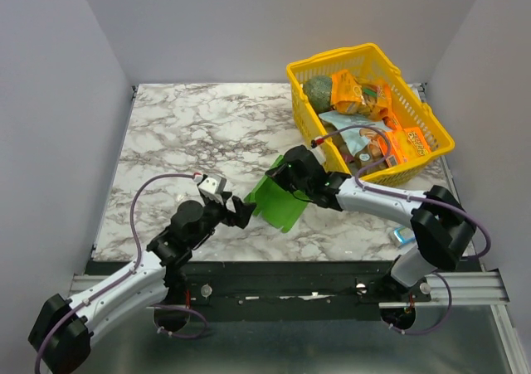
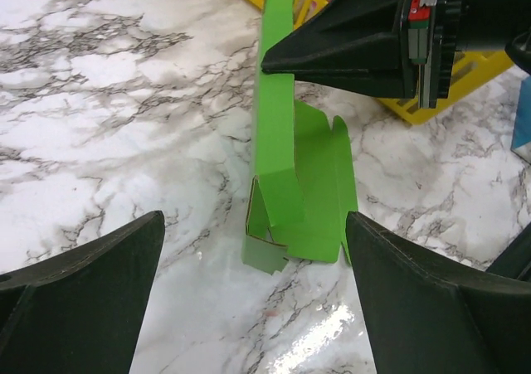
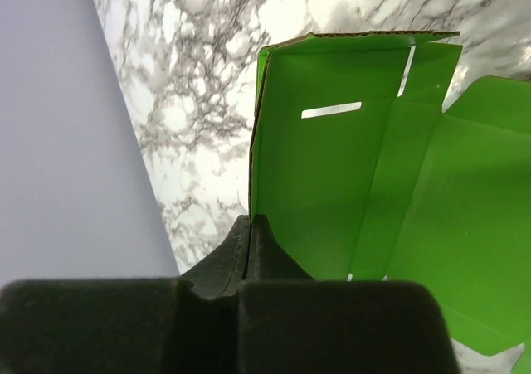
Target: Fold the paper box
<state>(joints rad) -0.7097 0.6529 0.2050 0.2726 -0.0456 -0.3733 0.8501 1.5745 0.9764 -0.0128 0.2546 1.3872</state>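
Marble desk (image 1: 191, 133), near the front edge: the paper box (image 1: 278, 198) lies between the two tools as a creased green cut-out, raised off the desk. One long panel stands on edge, and the rest hangs beside it, held up off the desk. The right tool (image 1: 280, 177) sits at the box's far end, clenched on that upright panel. Its own wrist view shows both fingers pressed together on the card's edge, with a slotted green panel rising just above them. The left tool (image 1: 242, 211) is released, its fingers (image 2: 99, 291) spread wide on either side of the box's near end, where the small end flaps are held up above the desk between them. In the left wrist view, the tip of the finger on the right comes just beside the edge of the flat panel — whether it touches the card cannot be told. The finger on the left stands apart from the box. Beyond the right tool, at the desk's far right corner, a yellow basket (image 1: 437, 129) holds orange packets (image 1: 361, 92) — well apart from the left tool. A small blue-and-white pack (image 1: 404, 235) lies at the desk's front right.
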